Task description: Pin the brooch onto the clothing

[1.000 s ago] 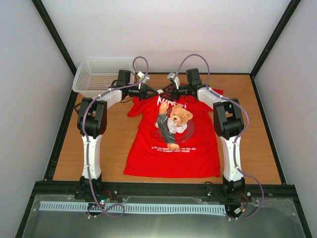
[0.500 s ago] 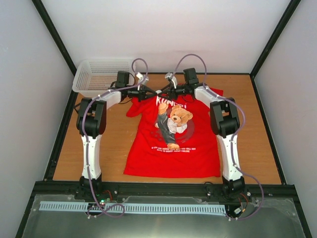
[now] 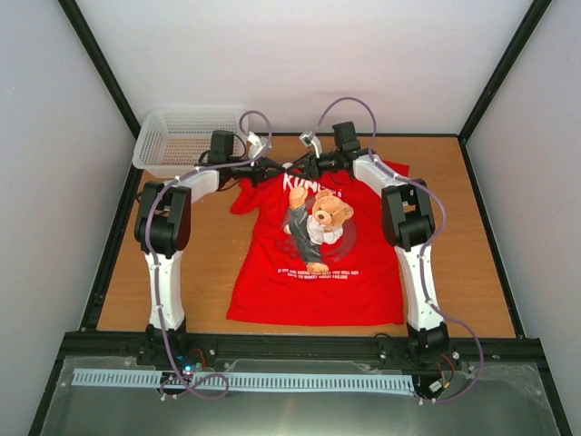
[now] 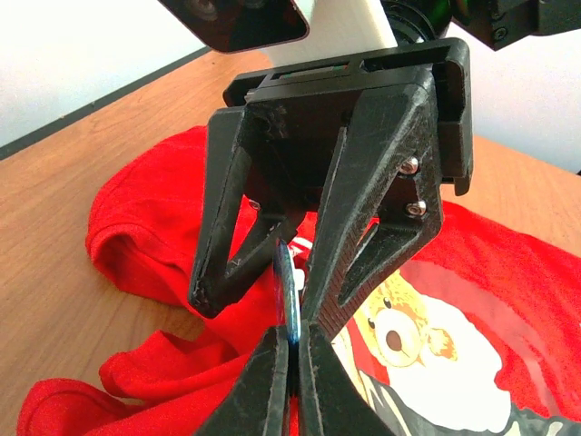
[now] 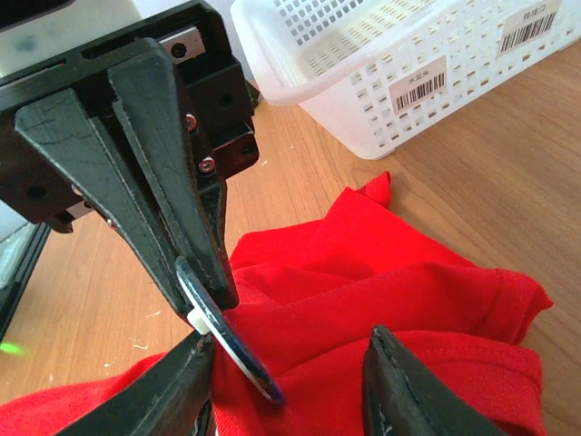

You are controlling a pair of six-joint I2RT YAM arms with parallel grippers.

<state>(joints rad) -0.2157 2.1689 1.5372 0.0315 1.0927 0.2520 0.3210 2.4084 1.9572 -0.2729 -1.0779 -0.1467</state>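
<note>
The brooch [image 4: 289, 295] is pinched edge-on in the fully closed left claw [image 4: 292, 350], at the neck area of the red T-shirt [image 3: 313, 272], probably so that its pin can be pressed into the cloth. The right claw [image 5: 290, 391] is set half-wide around a raised fold, seemingly to steady it. The brooch is shown nearly edge-on by both wrist views; from above it can be made out as a small pale oval.

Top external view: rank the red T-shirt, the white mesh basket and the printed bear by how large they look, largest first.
1. Red T-shirt, clearly the largest.
2. White mesh basket.
3. Printed bear. The basket sits farther from the camera, so this gap is less sure.
</note>
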